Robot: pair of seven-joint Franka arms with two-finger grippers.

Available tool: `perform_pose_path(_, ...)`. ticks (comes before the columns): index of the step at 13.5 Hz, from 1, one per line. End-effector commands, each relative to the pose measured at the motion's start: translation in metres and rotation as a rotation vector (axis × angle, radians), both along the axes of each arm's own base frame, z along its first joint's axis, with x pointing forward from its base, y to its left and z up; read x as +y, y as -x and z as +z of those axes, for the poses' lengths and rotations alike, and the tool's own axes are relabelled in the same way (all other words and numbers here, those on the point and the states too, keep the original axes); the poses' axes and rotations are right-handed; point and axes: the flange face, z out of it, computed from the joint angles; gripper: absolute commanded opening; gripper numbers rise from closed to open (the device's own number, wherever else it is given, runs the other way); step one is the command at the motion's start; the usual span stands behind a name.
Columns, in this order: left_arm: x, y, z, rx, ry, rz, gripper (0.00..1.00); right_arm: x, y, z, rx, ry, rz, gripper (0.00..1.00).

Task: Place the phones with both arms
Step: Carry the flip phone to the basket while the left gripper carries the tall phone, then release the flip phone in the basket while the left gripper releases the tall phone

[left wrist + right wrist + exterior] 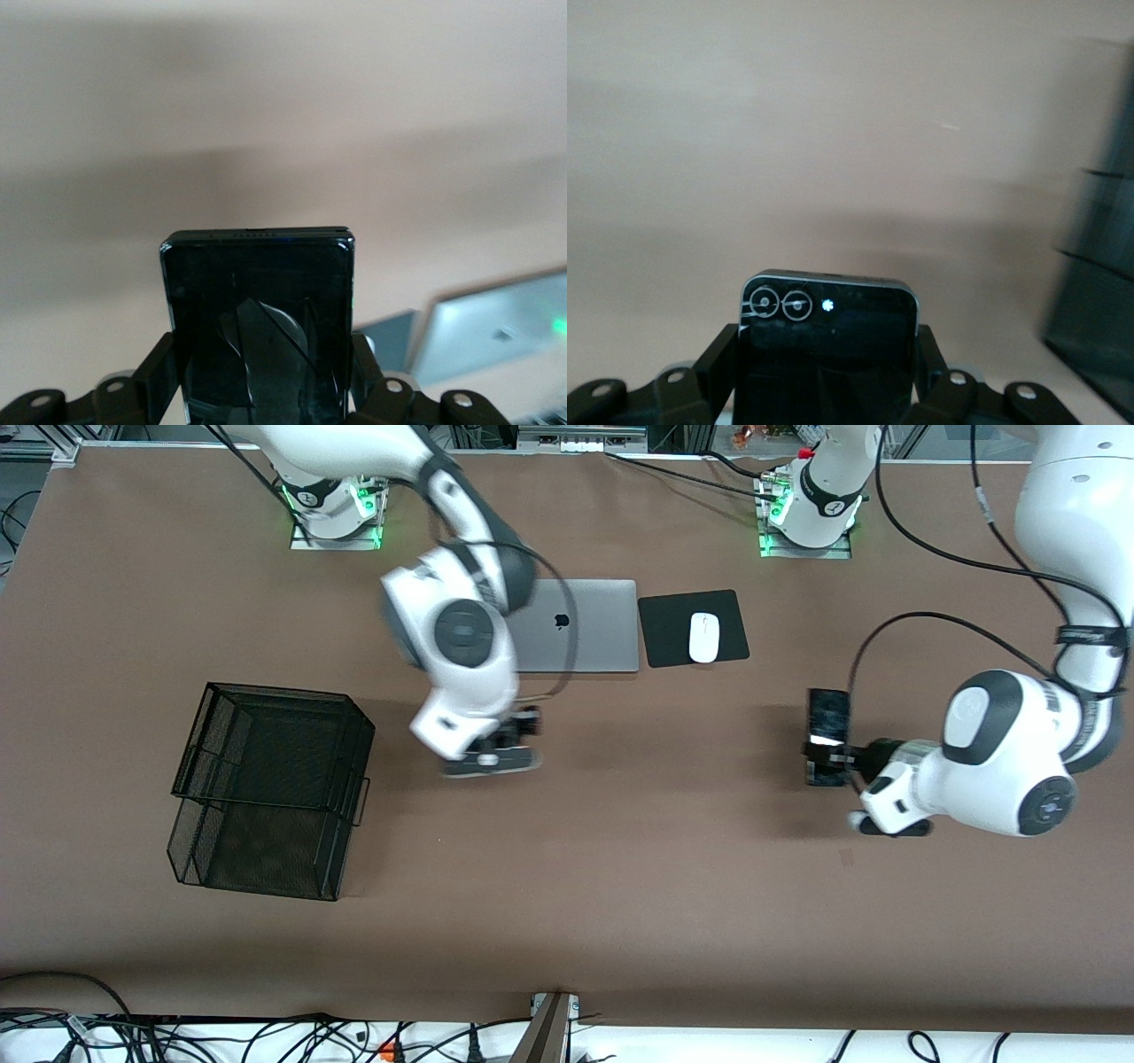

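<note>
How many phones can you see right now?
2. The long black phone is clamped in the left gripper above bare table toward the left arm's end. The black flip phone is clamped in the right gripper, above the table beside the basket. Others may be hidden.

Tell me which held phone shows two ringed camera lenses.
The flip phone in the right end effector: two ringed lenses show near its edge. The long slab phone in the left end effector shows none.
</note>
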Motion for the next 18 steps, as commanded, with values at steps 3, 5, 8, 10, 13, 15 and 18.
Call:
perform_pose_path(3,-0.135,0.008,0.003,-0.054,-0.006,0.045,0.25,-0.189,0.0,0.043,0.092,0.012,-0.099,0.0)
perform_pose_path(5,-0.204,0.018,-0.009,-0.135,-0.015,0.05,0.21,-0.279,0.007,0.039,0.086,-0.002,-0.064,0.0)
perform_pose_path(8,-0.309,0.053,-0.059,-0.299,-0.071,-0.054,0.2,-0.373,0.017,0.003,0.066,-0.013,-0.062,0.0)
perform_pose_path(10,-0.343,0.07,-0.092,-0.334,-0.114,0.018,0.2,-0.396,0.017,-0.028,0.054,-0.005,-0.108,0.0)
perform_pose_path(13,-0.356,0.076,-0.112,-0.386,-0.132,0.054,0.99,-0.406,0.008,-0.072,0.073,-0.026,-0.173,0.0)
perform_pose_path(15,-0.347,0.076,-0.107,-0.375,-0.151,0.061,1.0,-0.408,0.005,-0.082,0.071,-0.014,-0.179,0.0)
perform_pose_path(18,-0.3,0.061,-0.046,-0.28,-0.259,0.049,1.0,-0.418,-0.001,-0.076,0.054,-0.019,-0.198,1.0)
